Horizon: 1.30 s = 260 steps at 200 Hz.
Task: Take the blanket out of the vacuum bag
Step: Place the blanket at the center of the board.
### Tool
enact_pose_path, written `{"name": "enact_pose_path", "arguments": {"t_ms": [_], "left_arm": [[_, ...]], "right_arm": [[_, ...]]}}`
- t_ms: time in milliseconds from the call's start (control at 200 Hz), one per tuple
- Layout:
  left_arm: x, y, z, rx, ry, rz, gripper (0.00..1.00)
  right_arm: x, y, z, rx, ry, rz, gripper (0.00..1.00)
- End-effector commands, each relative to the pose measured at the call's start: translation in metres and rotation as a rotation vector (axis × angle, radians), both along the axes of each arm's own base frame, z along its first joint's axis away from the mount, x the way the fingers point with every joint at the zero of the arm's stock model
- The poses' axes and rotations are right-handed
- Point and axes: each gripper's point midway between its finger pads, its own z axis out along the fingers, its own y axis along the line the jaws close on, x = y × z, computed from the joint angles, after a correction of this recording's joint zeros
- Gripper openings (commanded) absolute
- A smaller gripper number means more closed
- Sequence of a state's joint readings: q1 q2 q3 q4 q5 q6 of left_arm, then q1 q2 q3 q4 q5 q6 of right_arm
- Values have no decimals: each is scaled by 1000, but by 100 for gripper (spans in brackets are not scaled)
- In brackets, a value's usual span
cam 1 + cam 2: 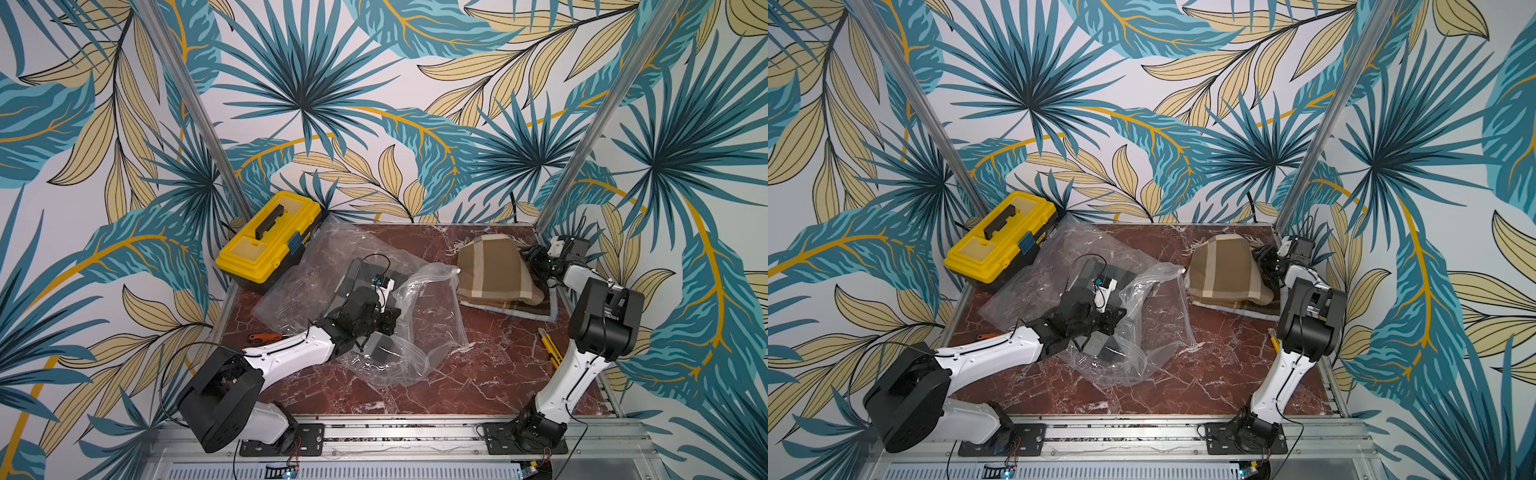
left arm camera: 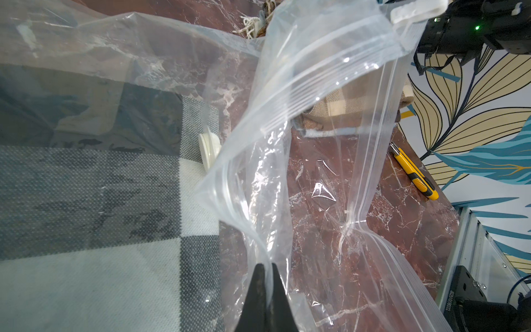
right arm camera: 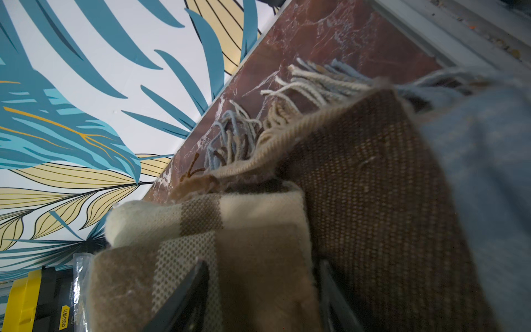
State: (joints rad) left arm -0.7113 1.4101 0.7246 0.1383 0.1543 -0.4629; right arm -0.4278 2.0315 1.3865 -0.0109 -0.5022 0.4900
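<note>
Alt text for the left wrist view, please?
Fingers of the left gripper pinch the open edge of a clear vacuum bag with a grey checked blanket inside. Beyond, a brown blanket and yellow utility knife lie on the marble table.

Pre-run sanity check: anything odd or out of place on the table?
Yes. A grey checked blanket is inside the vacuum bag, though a brown blanket is already out beside it. A yellow utility knife lies loose close to the right arm.

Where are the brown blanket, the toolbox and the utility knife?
brown blanket [image 1: 492, 266], in a top view, on its raised upper fold.
toolbox [image 1: 291, 224], in a top view, on its yellow lid.
utility knife [image 2: 413, 172], left wrist view, on its yellow mid-body.
</note>
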Motion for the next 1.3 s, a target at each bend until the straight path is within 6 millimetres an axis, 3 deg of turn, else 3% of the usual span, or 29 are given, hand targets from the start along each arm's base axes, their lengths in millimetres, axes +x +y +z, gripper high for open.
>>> {"name": "enact_pose_path", "arguments": {"t_ms": [0, 130, 250, 431, 666, 992, 1297], "left_arm": [[2, -4, 6, -13, -3, -11, 0], [1, -1, 7, -5, -6, -8, 0], [1, 1, 6, 3, -7, -4, 0], [1, 1, 7, 7, -11, -6, 0], [2, 0, 14, 4, -26, -13, 0], [-3, 2, 15, -7, -32, -21, 0], [-8, 5, 13, -8, -30, -23, 0]], "right_arm": [[2, 10, -12, 10, 43, 19, 61], [3, 14, -16, 3, 57, 24, 57], [4, 17, -18, 8, 59, 35, 38], [5, 19, -12, 9, 43, 51, 0], [1, 26, 22, -5, -19, 79, 0], [-31, 20, 88, -140, -44, 38, 0], [-80, -17, 82, -380, 198, -84, 0]]}}
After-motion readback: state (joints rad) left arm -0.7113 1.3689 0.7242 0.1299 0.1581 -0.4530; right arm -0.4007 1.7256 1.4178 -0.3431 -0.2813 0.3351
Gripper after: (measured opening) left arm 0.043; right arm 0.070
